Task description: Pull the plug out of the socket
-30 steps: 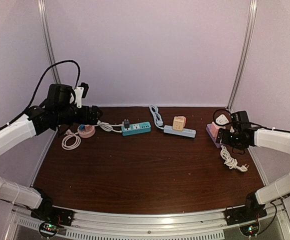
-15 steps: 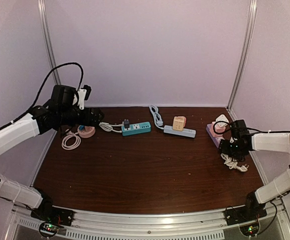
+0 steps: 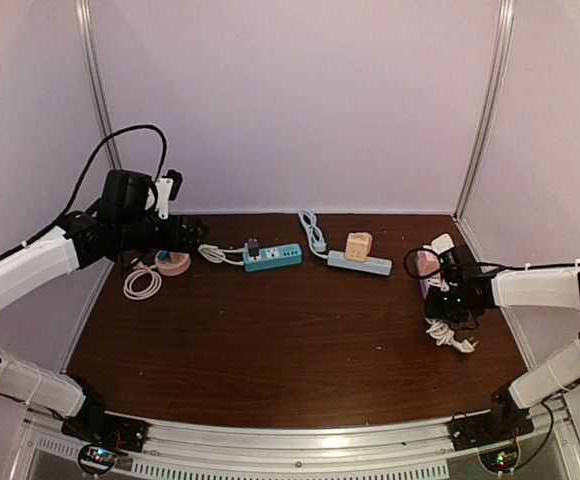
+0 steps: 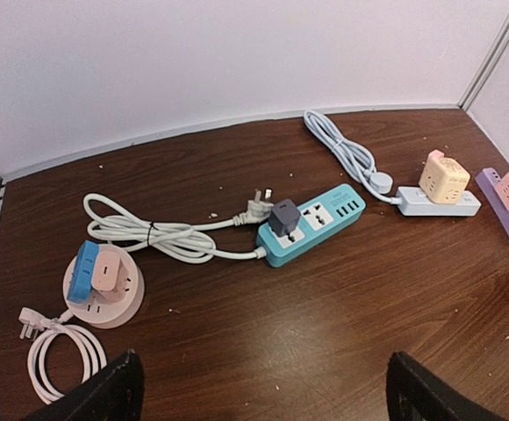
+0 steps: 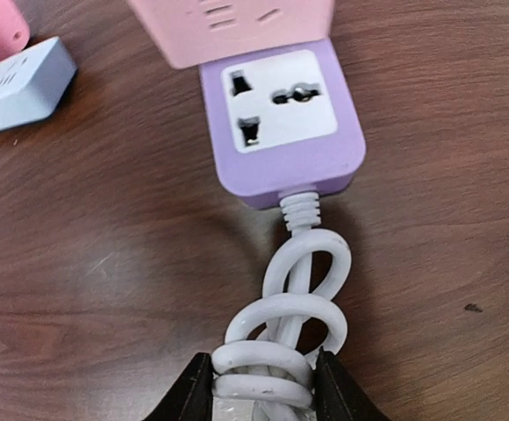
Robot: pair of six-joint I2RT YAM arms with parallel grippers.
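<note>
Fingers (image 5: 195,390) of right gripper (image 5: 263,386) pinched coiled white cord (image 5: 276,338) at 3 o'clock on dark wooden table (image 3: 270,340), purple plastic power strip (image 5: 281,132) lay just beyond, pink block plug (image 5: 228,26) sat plugged into it, left gripper (image 4: 263,373) hung spread wide toward 10 o'clock.

top: overhead wide | left wrist: oblique, shares table (image 3: 290,330) | right wrist: close-up
</note>
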